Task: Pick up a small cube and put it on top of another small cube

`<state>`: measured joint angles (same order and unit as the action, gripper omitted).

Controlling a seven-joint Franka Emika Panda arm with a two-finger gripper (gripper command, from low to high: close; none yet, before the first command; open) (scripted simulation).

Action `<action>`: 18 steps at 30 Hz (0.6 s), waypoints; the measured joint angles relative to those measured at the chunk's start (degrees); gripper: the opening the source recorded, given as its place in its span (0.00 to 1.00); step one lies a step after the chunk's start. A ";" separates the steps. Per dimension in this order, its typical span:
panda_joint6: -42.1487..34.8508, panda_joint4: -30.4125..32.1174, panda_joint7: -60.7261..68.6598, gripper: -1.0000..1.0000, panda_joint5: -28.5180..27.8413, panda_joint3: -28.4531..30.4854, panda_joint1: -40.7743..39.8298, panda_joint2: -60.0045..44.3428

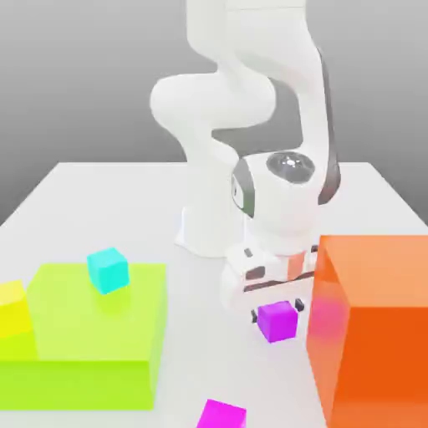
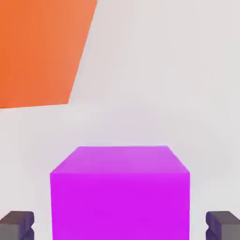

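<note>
The small violet-purple cube point(image 1: 277, 320) rests on the white table point(image 1: 100, 201) just beside the big orange block point(image 1: 376, 326). My gripper point(image 1: 277, 313) is lowered over it and stands open, one finger on each side. In the hand view the cube point(image 2: 120, 194) lies between the dark fingertips point(image 2: 16, 224), with a gap of table showing on both sides. A pinker magenta small cube point(image 1: 221, 414) lies at the table's front edge. On top of the big lime-green block point(image 1: 96, 334) sits a cyan small cube point(image 1: 108, 269).
The orange block point(image 2: 40, 49) stands tall, close to the gripper on the exterior view's right. A small yellow cube sits on top of the lime block at the exterior view's left. The arm's white base point(image 1: 209, 230) stands behind the gripper.
</note>
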<state>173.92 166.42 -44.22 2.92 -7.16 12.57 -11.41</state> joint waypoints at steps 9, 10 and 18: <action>6.49 0.65 -1.60 0.00 -1.32 6.15 6.96 -2.38; 6.49 0.65 -1.64 0.00 -1.36 6.15 6.95 -2.38; 3.12 0.30 -1.08 0.00 -1.06 3.01 3.26 -1.24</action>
<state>177.05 166.72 -45.30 1.86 -4.15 15.83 -12.65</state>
